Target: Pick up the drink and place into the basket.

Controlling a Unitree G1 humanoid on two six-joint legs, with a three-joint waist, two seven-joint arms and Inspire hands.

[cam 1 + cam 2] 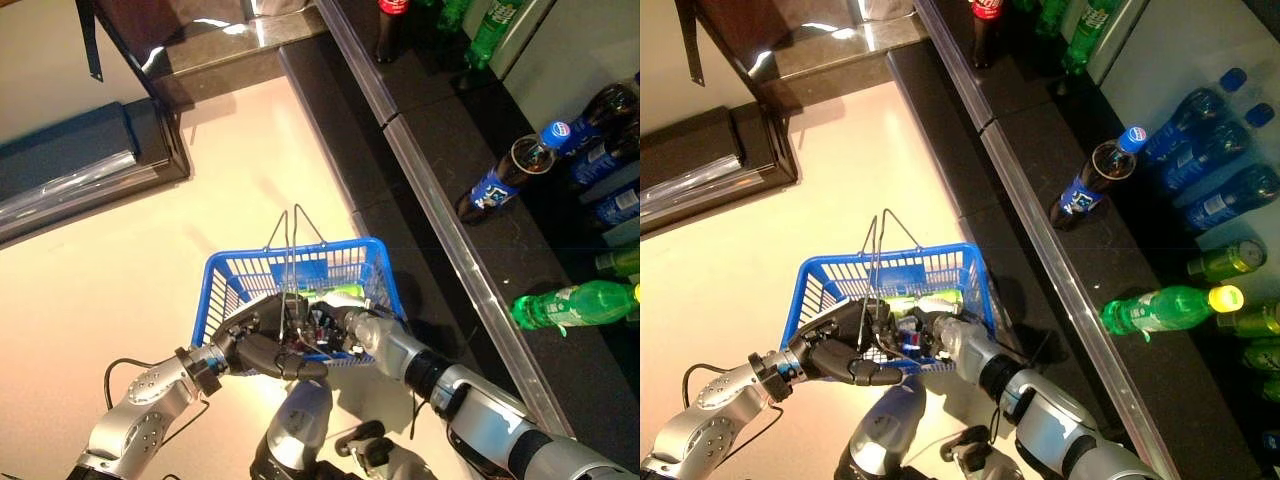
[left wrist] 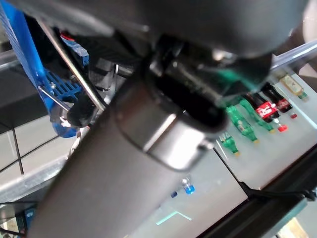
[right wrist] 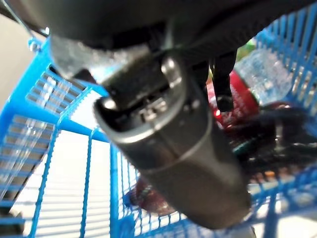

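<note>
**Both hands at the basket, drink half hidden**

Your right hand (image 1: 945,338) reaches inside the blue basket (image 1: 225,275); its fingers are buried among the bottles, so you cannot tell their grip. The drink (image 1: 335,293) lies on its side across the basket, only partly visible. Your left hand (image 1: 262,340) curls round the wire handles (image 1: 290,250).

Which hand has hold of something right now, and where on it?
The left hand is curled round the blue basket's wire handles. The right hand reaches inside; its grip cannot be told.
</note>
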